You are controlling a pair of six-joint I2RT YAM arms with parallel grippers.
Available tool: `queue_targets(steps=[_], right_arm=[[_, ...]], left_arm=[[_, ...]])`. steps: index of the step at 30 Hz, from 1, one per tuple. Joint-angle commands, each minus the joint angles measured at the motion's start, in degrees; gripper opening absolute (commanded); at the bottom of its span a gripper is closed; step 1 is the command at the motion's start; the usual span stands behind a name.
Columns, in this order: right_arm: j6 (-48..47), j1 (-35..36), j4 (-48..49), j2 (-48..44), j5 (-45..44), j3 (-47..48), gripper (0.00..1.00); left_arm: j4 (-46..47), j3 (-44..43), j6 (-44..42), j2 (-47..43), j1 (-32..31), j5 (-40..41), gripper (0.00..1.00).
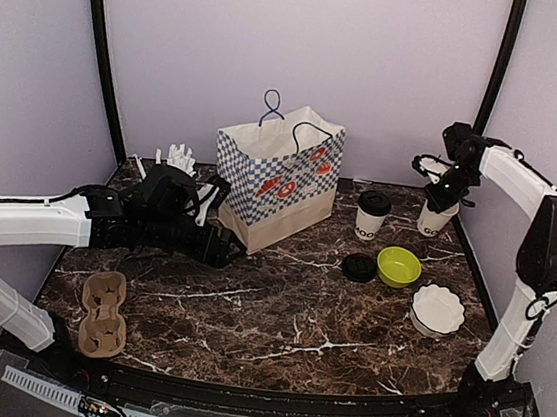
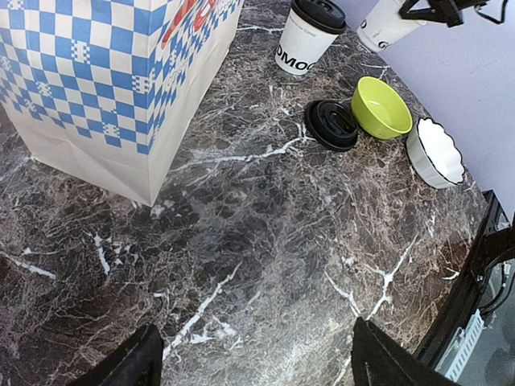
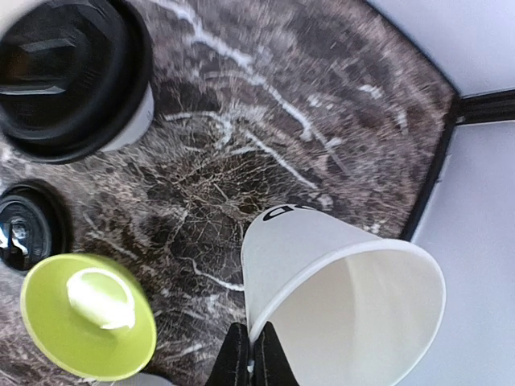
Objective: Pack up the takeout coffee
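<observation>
Takeout coffee: one lidded cup (image 1: 371, 215) right of the paper bag (image 1: 276, 183), one open cup (image 1: 435, 218) pinched at its rim.
My left hand (image 1: 222, 246) hangs empty beside the bag, fingers spread. The lidded cup stands upright on the tabletop (image 1: 277, 309), a loose lid (image 1: 358, 268) lying just in front. Far right, my right hand (image 3: 249, 354) is closed on the open cup's thin wall, holding it tilted. I judge both light, crushable paper, slick at the lid; the rolled rim is stiffest, so a gentle grip there or round the body suits.
</observation>
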State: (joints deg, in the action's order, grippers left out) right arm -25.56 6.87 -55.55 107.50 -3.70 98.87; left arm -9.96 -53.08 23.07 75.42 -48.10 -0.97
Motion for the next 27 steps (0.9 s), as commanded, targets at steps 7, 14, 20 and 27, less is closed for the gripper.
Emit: queue_targets(steps=[7, 14, 20, 27], right_arm=[[-2.4, 11.3, -1.6, -17.0, 11.6, -4.8, 0.0], [-8.8, 22.5, -1.3, -19.6, 19.3, -10.6, 0.0], [-15.2, 34.7, -1.6, -18.0, 16.7, -14.6, 0.0], [-18.7, 43.9, -3.4, -13.3, 13.3, -14.5, 0.0]], left_arm=[[-2.0, -3.2, -2.9, 1.3, 0.4, 4.8, 0.86], [-3.7, -3.7, -3.2, -0.2, 0.5, 8.7, 0.88], [-6.1, -2.7, -2.2, -3.9, 1.0, 12.8, 0.92], [-9.1, -1.1, 1.3, -9.2, 2.4, 15.6, 0.95]])
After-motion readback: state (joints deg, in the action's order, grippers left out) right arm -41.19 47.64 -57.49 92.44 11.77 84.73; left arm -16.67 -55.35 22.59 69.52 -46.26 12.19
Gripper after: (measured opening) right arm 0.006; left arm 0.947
